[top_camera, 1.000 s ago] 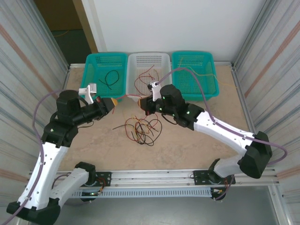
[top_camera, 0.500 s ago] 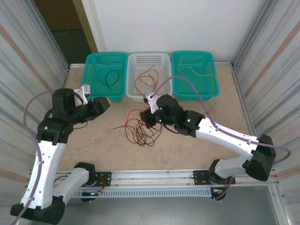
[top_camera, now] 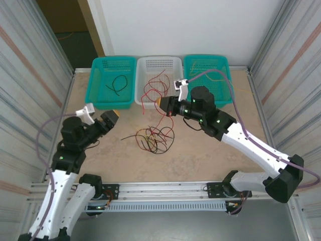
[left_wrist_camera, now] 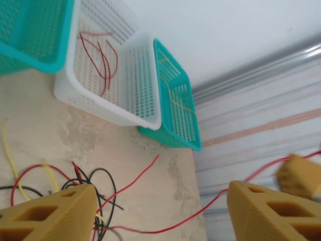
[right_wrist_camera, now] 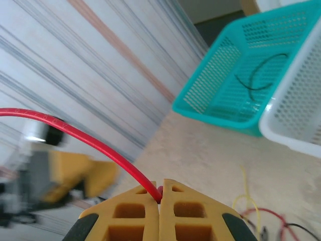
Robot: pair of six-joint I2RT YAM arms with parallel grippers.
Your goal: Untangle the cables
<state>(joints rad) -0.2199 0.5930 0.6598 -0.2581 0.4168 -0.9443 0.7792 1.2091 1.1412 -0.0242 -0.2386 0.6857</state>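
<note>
The red cable [right_wrist_camera: 75, 134] was dropped from the partly open left gripper [left_wrist_camera: 160, 211] and kept pinched in the right gripper [right_wrist_camera: 160, 193], probably almost free.

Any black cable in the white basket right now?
No, the white basket holds red cables, while the black cable lies in the left teal basket in the top view.

Top external: you are getting even, diffuse overhead light; soft shadows are lying on the tabletop [top_camera: 200, 160] beneath the right arm [top_camera: 251, 145]. Right wrist: the red cable [right_wrist_camera: 55, 122] is reading sharp, while the left end effector [right_wrist_camera: 88, 175] is smearing into blur. Left wrist: the right end effector [left_wrist_camera: 301, 175] is blurring at the edge.
</note>
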